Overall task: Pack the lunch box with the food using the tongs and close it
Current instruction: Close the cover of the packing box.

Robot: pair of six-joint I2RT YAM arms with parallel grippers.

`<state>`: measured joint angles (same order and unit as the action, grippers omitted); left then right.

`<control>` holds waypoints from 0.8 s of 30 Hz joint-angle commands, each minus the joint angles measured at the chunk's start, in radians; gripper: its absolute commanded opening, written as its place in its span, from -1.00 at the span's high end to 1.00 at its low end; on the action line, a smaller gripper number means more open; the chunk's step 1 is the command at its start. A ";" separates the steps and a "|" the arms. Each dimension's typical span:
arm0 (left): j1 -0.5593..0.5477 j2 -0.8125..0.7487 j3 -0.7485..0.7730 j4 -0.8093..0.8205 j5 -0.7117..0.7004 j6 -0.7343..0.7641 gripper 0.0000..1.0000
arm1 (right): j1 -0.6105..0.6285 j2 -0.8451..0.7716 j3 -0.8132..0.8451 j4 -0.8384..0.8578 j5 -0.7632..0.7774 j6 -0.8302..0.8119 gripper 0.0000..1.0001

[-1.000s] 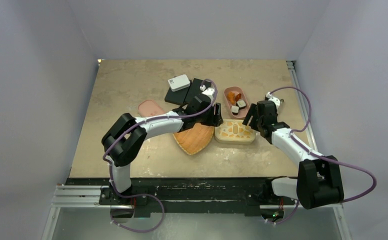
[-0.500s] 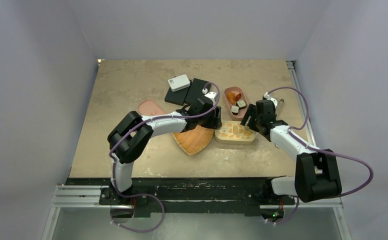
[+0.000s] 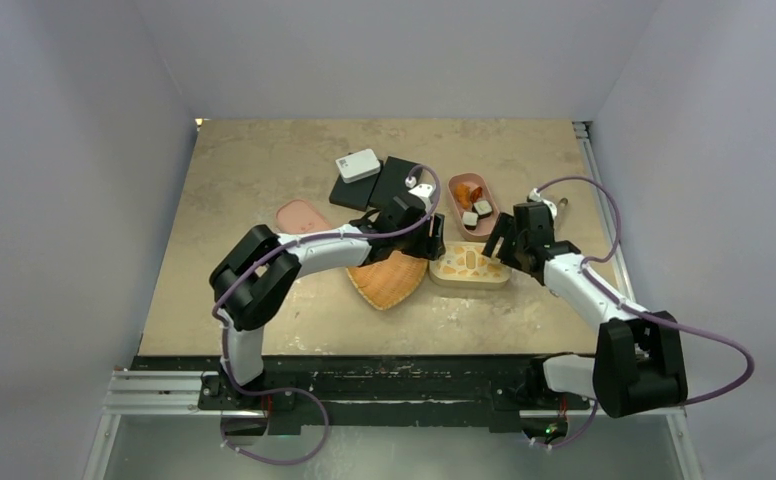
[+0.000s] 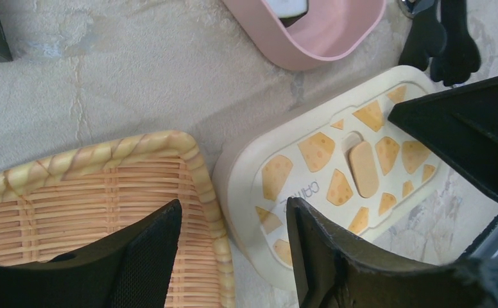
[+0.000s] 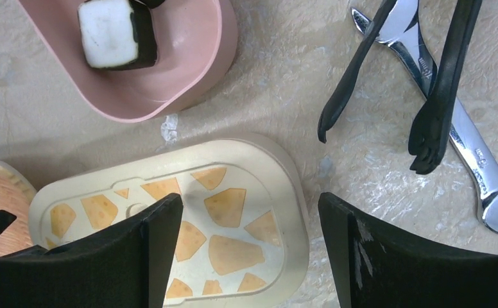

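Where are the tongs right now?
In the right wrist view the tongs lie upper right on the table, crossing a silver wrench, just right of the cream lid and pink box; nothing holds them.

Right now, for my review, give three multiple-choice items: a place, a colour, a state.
1. Where do the tongs lie? A in a cup; B on the table across a silver wrench; C on a shelf.
2. The open box holding food is: A pink; B blue; C green.
3. The right gripper is: A shut on the tongs; B open, empty; C shut on a spoon.
Answers: B, one arm crosses the wrench; A, its wall is pink; B, its fingers stand apart, nothing between.
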<state>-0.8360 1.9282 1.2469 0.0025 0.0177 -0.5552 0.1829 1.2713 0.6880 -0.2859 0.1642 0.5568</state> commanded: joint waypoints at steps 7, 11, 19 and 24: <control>-0.036 -0.069 0.002 -0.054 0.019 0.024 -0.21 | 0.001 -0.112 0.044 -0.146 0.000 0.100 -0.85; -0.061 -0.051 -0.004 -0.070 -0.006 0.032 -0.21 | 0.000 -0.123 0.024 -0.166 0.006 0.162 -0.94; -0.089 -0.020 -0.006 -0.124 -0.093 0.068 -0.18 | 0.000 -0.070 -0.029 -0.195 0.025 0.312 -0.96; -0.091 -0.012 -0.025 -0.128 -0.118 0.082 -0.15 | -0.002 -0.018 -0.067 -0.163 -0.025 0.377 -0.91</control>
<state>-0.9257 1.8988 1.2449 -0.0952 -0.0532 -0.5110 0.1822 1.2304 0.6521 -0.4179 0.1364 0.8894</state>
